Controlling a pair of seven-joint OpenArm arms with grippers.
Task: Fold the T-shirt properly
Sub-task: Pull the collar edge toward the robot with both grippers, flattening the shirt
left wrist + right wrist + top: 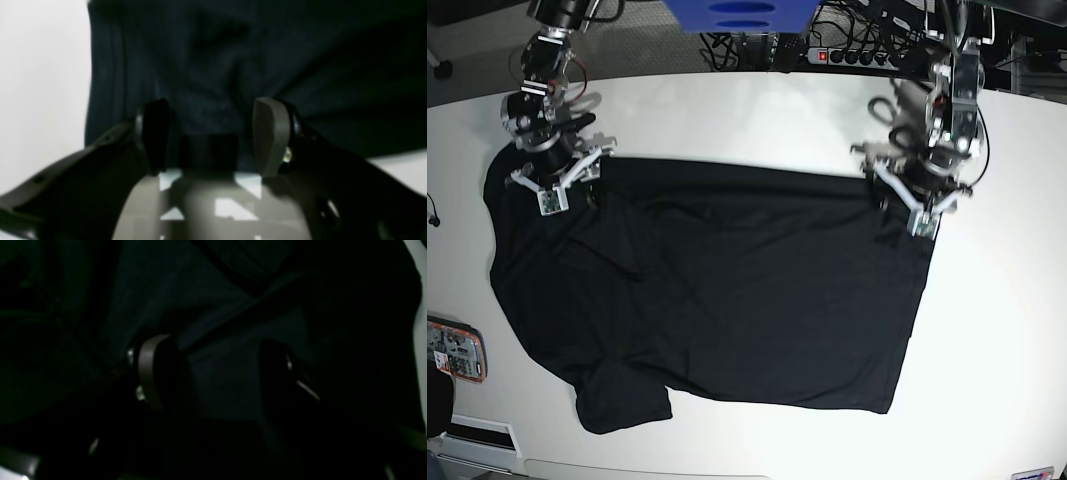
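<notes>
Left wrist view is showing the left gripper [210, 136] with its jaws standing spread over the T-shirt [233, 66], cloth lying between them but not pinched. Right wrist view is looking dim; the right gripper [213, 373] is likewise standing spread above dark fabric. Base view is showing the shirt lying across the white worktop [997, 330], one gripper sitting at each upper corner.

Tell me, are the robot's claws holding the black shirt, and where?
No. Both the left gripper and right gripper are open over the T-shirt's top corners.
</notes>
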